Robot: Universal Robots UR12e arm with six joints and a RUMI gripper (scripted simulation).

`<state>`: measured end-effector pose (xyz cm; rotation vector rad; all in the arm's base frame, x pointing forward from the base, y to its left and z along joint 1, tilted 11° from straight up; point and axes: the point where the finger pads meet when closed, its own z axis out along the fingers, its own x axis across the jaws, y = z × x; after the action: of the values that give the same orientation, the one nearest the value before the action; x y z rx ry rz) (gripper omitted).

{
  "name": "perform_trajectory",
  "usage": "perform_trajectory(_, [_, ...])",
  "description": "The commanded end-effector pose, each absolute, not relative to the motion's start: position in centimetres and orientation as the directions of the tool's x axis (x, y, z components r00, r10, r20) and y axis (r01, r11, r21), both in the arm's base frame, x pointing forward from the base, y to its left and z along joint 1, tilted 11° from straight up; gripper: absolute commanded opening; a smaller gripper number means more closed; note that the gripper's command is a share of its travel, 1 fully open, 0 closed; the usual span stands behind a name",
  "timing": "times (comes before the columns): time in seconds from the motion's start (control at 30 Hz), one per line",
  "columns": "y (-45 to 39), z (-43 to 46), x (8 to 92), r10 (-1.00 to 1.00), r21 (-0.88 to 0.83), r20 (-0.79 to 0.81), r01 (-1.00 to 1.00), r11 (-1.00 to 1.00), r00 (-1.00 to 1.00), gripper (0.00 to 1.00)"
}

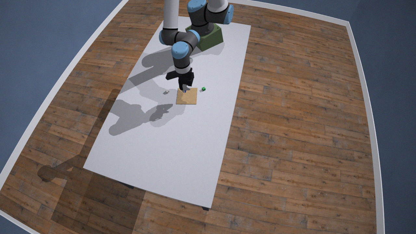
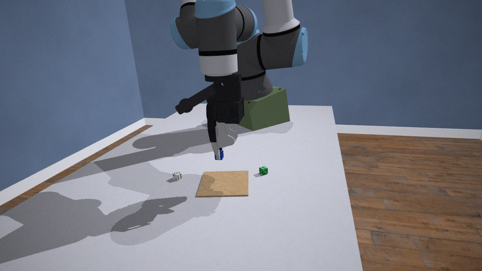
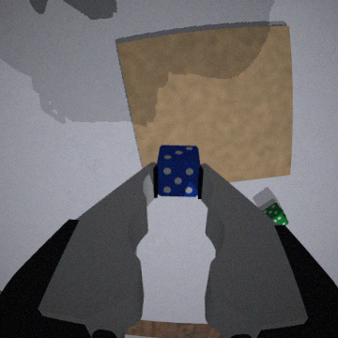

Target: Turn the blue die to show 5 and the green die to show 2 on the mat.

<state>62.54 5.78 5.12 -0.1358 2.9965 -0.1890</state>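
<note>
My gripper (image 1: pixel 185 89) (image 2: pixel 218 155) (image 3: pixel 178 166) points down and is shut on the blue die (image 1: pixel 185 91) (image 2: pixel 221 155) (image 3: pixel 178 171). It holds the die in the air near the back edge of the tan mat (image 1: pixel 190 98) (image 2: pixel 232 185) (image 3: pixel 225 117). The wrist view shows the die's 5 face towards the camera and a 3 face beyond it. The green die (image 1: pixel 203 88) (image 2: pixel 263 170) (image 3: pixel 276 214) sits on the table just right of the mat in the top and exterior views. The white die (image 1: pixel 167 91) (image 2: pixel 177 175) sits left of the mat, outside the wrist view. Their top numbers are too small to tell.
The arm's green base block (image 1: pixel 210 39) (image 2: pixel 269 109) stands at the back of the white table (image 1: pixel 162 154) (image 2: pixel 286 222). Wooden floor (image 1: pixel 291 116) (image 2: pixel 404 185) surrounds the table. Arm shadows cross the table and part of the mat.
</note>
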Motion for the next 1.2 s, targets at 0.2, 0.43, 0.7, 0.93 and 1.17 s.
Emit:
perform_trajectory(0.2, [5.3, 0.9, 63.2, -0.098, -0.131, -0.131, -0.081, 0.988, -0.987, 0.03])
perform_trajectory(0.43, [5.0, -1.3, 63.6, -0.098, -0.131, -0.131, -0.081, 0.988, -0.987, 0.03])
perform_trajectory(0.7, [4.8, -3.1, 63.8, -0.098, -0.131, -0.131, -0.081, 0.988, -0.987, 0.03])
perform_trajectory(0.93, [4.8, -3.2, 63.9, -0.098, -0.131, -0.131, -0.081, 0.988, -0.987, 0.03])
perform_trajectory(1.17, [4.8, -3.2, 63.9, -0.098, -0.131, -0.131, -0.081, 0.988, -0.987, 0.03])
